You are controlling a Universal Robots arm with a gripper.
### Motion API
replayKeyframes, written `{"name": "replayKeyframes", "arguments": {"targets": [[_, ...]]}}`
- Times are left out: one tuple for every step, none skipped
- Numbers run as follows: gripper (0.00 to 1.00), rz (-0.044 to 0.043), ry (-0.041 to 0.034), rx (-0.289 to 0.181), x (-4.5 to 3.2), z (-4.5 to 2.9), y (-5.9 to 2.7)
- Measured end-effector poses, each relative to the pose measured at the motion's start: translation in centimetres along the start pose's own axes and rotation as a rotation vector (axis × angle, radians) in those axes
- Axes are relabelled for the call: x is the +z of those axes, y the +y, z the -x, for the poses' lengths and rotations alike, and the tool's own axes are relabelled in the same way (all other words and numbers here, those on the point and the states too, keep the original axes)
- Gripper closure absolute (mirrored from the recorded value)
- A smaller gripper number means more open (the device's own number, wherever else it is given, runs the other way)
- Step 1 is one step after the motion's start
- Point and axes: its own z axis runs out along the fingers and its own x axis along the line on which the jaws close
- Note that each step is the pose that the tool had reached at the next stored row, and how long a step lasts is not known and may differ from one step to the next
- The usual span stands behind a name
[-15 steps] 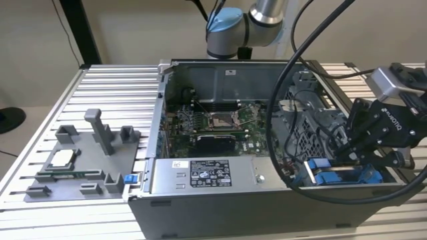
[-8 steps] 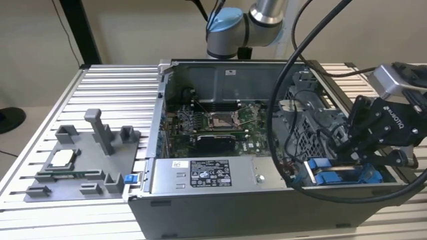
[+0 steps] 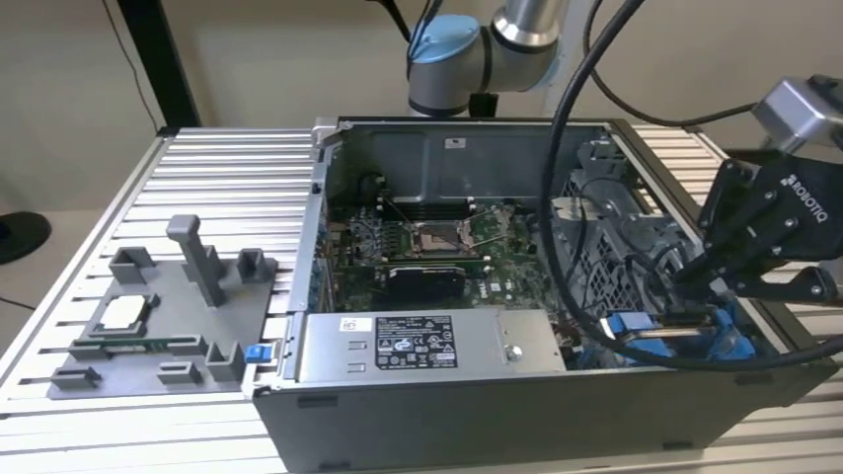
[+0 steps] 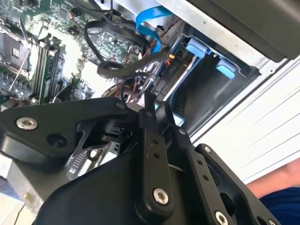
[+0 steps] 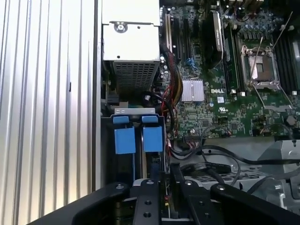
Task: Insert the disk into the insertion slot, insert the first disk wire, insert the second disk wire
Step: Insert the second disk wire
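In the exterior view: open case (image 3: 455,415) on a ribbed table (image 3: 224,178). At that view's right, down in the case's near corner, the gripper (image 3: 685,311). Just under it, a blue frame with a silver strip, taken for the disk (image 3: 649,330), seemingly at or in its bay. Cannot tell from here how deep it sits. Alongside, toward that view's left, the grey supply box (image 3: 409,344). Beyond that, the board (image 3: 435,247).

In the second wrist view: gripper (image 4: 152,101) drawn narrow, tips among a knot of black wires (image 4: 117,68) beside the slot (image 4: 196,48) with its blue tabs. Cannot tell whether anything is pinched between them. Above, a loose blue cable (image 4: 150,18). In the corner, a person's blue sleeve (image 4: 281,206).

In the first wrist view: gripper (image 5: 164,180) hard by the slot (image 5: 124,140), two blue tabs side by side, a dark gap under them.

Judged so: disk step probably done or nearly so; wire work apparently begun. No plug plainly seated yet, so both wires likely left to do.
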Motion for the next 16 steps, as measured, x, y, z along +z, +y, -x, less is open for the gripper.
{"name": "replayKeyframes", "arguments": {"targets": [[0.0,0.0,-0.0003,0.0,-0.32,0.04,0.09],[0.0,0.0,-0.0003,0.0,-0.65,0.09,0.17],[0.0,0.0,0.0,0.0,-0.99,0.13,0.25],[0.0,0.0,-0.0002,0.0,-1.29,0.17,0.33],[0.0,0.0,-0.0003,0.0,-1.57,0.21,0.4],[0.0,0.0,-0.0002,0.0,-1.86,0.25,0.48],[0.0,0.0,-0.0002,0.0,-2.11,0.28,0.54],[0.0,0.0,-0.0001,0.0,-2.32,0.31,0.59],[0.0,0.0,-0.0002,0.0,-2.54,0.34,0.65],[0.0,0.0,0.0,0.0,-2.7,0.36,0.69],[0.0,0.0,-0.0003,0.0,-2.72,0.36,0.69],[0.0,0.0,-0.0004,0.0,-2.71,0.36,0.69],[0.0,0.0,0.0005,0.0,-2.73,0.37,0.7],[0.0,-0.0001,0.0013,0.0,-2.73,0.37,0.7],[0.0,-0.0001,0.0015,0.0,-2.73,0.37,0.7],[0.0,-0.0001,0.0016,0.0,-2.72,0.36,0.7]]}}
